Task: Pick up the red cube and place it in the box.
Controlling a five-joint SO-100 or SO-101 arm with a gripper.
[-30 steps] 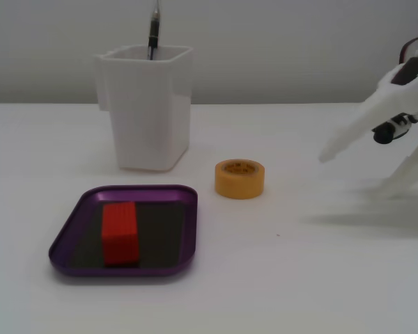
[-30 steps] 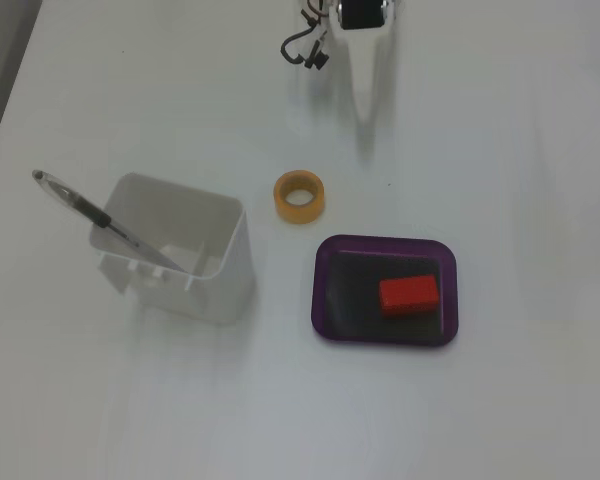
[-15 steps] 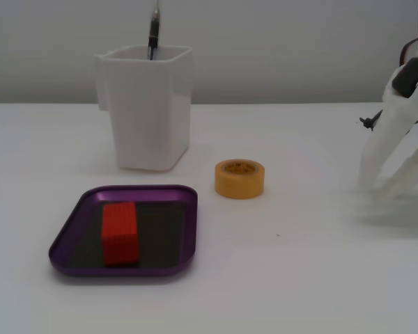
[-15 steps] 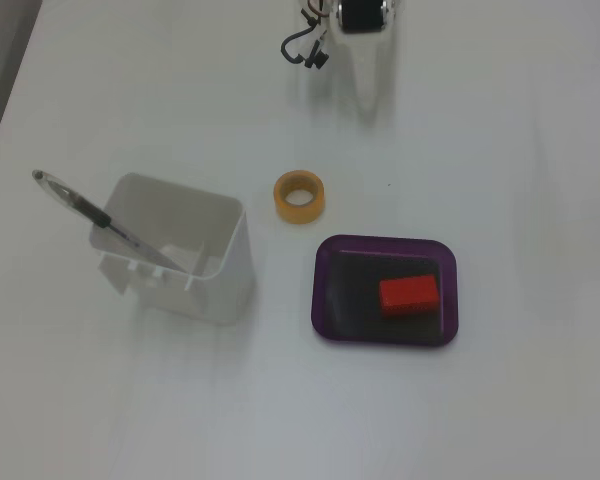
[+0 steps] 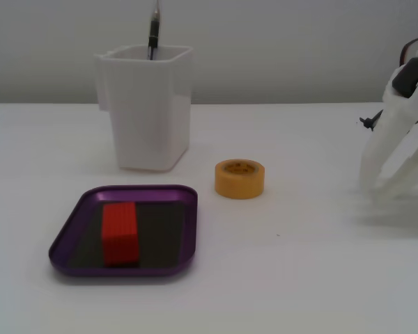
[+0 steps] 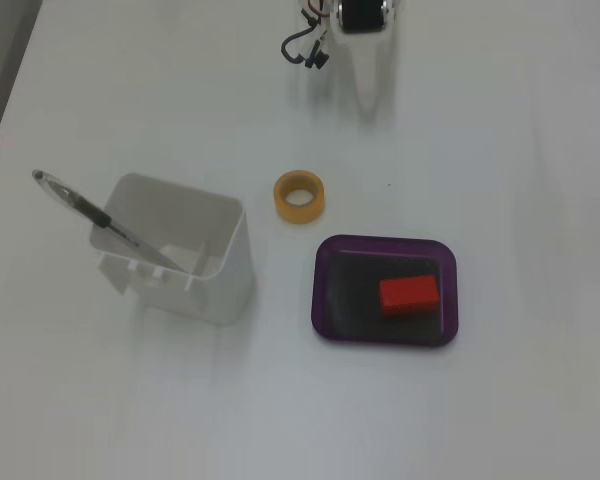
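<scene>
On the white table [image 5: 299, 278] stand a white cup [image 5: 150, 104] with a pen [image 6: 100, 215] in it, the purple box [image 6: 325, 290] holding the red cube [image 6: 409, 296], a yellow tape roll [image 5: 240, 178], and, cut off at the frame edge, the white gripper [image 5: 390, 182], fingers closed and empty.

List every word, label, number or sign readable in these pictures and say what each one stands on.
None can be read.
yellow tape roll: faint dark marks on its inner core, too blurred to read.
red cube, box, white cup, pen: no markings visible.
</scene>
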